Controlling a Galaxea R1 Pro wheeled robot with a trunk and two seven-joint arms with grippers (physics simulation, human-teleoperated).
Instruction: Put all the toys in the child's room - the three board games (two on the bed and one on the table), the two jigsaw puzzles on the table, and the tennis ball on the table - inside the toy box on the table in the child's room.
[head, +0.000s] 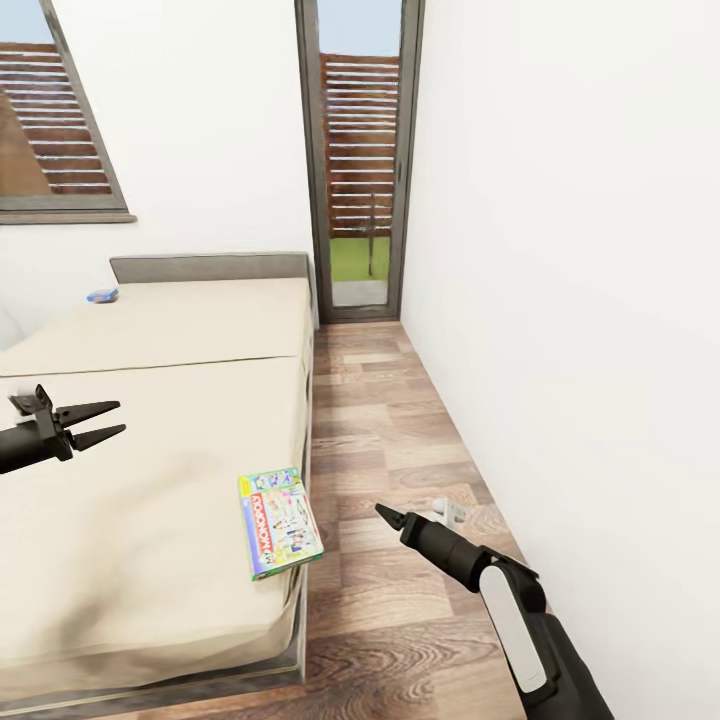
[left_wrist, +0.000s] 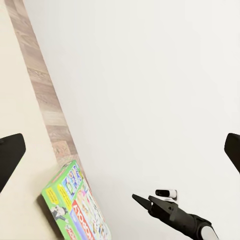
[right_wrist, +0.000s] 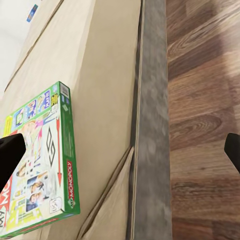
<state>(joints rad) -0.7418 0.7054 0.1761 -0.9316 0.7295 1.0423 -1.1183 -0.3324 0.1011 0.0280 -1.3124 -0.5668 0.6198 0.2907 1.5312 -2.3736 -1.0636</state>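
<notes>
I see the green board game (head: 279, 523) lying flat at the bed's (head: 150, 470) near right edge, and the small blue board game (head: 102, 295) far off by the headboard (head: 210, 266). My left claw (head: 108, 420) hovers wide open over the mattress, holding nothing; my right claw (head: 388, 515) hangs above the wooden floor (head: 390, 420), spread wide and empty.

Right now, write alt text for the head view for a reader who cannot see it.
A green board game lies flat at the near edge of a beige bed, beside wood flooring. The open left pincer hangs over the mattress, the right pincer over the floor; a small blue board game lies near the headboard.
</notes>
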